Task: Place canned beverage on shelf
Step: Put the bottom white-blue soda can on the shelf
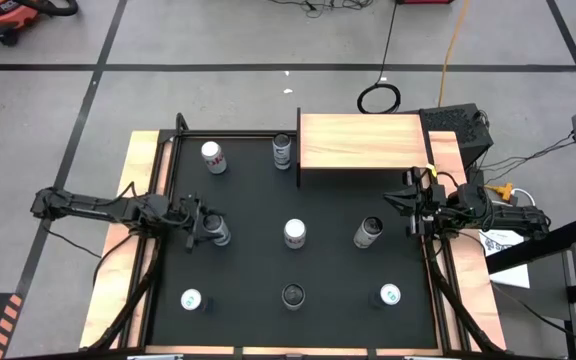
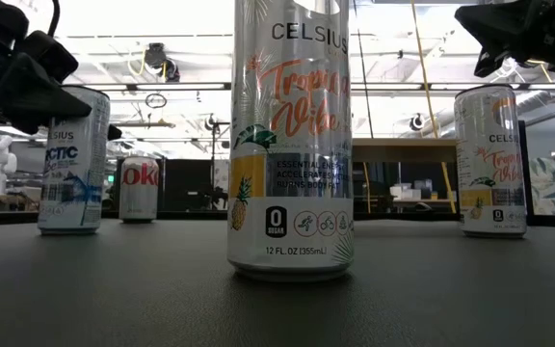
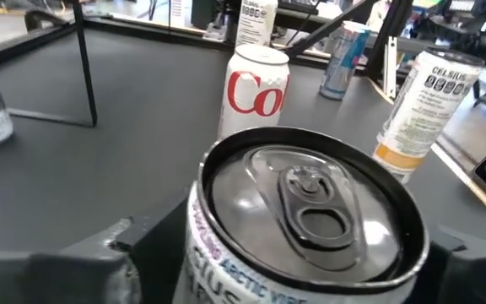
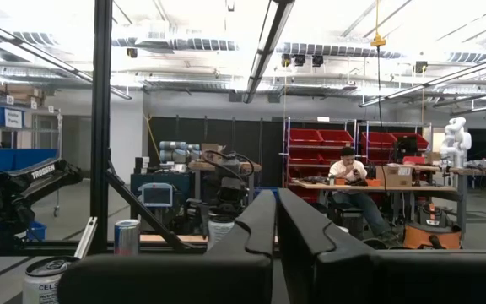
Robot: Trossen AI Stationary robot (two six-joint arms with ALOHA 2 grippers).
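Left claw (image 1: 211, 229) straddles a shiny cylindrical can (image 3: 306, 224).

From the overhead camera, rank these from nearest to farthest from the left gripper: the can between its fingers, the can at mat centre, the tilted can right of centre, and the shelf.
Measured from the left gripper:
1. Can between its fingers, at the mat's left side.
2. Centre can, upright mid-mat.
3. Tilted can, right of centre.
4. Shelf, at the far right corner of the mat.
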